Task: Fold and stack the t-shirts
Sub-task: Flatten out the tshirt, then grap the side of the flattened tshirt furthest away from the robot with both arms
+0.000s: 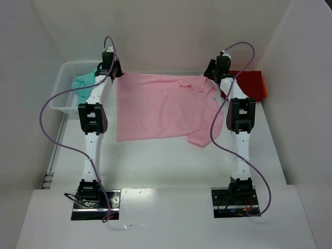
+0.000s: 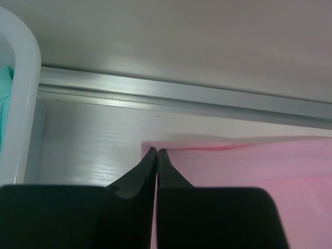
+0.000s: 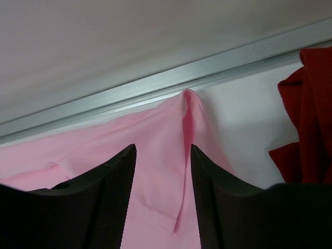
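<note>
White tabletop (image 1: 155, 166) holds all the work, and little seems done: the pink t-shirt (image 1: 161, 109) lies spread open from the middle toward 12 o'clock, the teal t-shirt (image 1: 82, 83) sits bunched in the basket (image 1: 62, 98) at 10 o'clock, and the red t-shirt (image 1: 251, 83) lies at 2 o'clock. Both arms stretch to the far edge. At the pink hem's far-left corner the left gripper (image 2: 156, 153) has its fingers pressed together on the cloth; the right gripper (image 3: 162, 148) stands spread astride a raised pink fold, gripping nothing.

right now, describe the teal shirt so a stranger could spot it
On the table, find the white basket at the far left. The teal shirt is bunched inside it. The pink shirt and red shirt lie outside, on the tabletop.
</note>
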You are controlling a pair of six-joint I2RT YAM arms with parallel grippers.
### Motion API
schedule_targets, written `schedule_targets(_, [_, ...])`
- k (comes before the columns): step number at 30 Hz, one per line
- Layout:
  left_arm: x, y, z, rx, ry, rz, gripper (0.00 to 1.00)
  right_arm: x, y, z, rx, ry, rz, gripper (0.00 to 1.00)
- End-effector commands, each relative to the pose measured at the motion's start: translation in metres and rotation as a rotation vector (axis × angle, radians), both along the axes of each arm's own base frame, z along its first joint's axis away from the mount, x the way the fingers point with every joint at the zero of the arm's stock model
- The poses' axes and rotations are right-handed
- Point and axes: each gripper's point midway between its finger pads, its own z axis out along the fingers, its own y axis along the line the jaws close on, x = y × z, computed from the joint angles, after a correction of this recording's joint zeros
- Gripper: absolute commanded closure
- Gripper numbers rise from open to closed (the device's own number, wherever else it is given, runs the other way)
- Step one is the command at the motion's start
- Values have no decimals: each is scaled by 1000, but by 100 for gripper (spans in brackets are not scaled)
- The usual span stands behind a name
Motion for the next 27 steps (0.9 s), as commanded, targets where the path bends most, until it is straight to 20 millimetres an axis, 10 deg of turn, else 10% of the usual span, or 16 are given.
schedule_targets(1, [6,-3,15,28,-40,-30,100,0,5,15,7,-16,68,45])
schedule_targets(14, [6,-9,22,46,-49,-48,100,-40,29,-44,17,152,139,46])
schedule_targets(27, [5,-9,20,46,-40,-49,100,-44,55,-57,57,171,198,64])
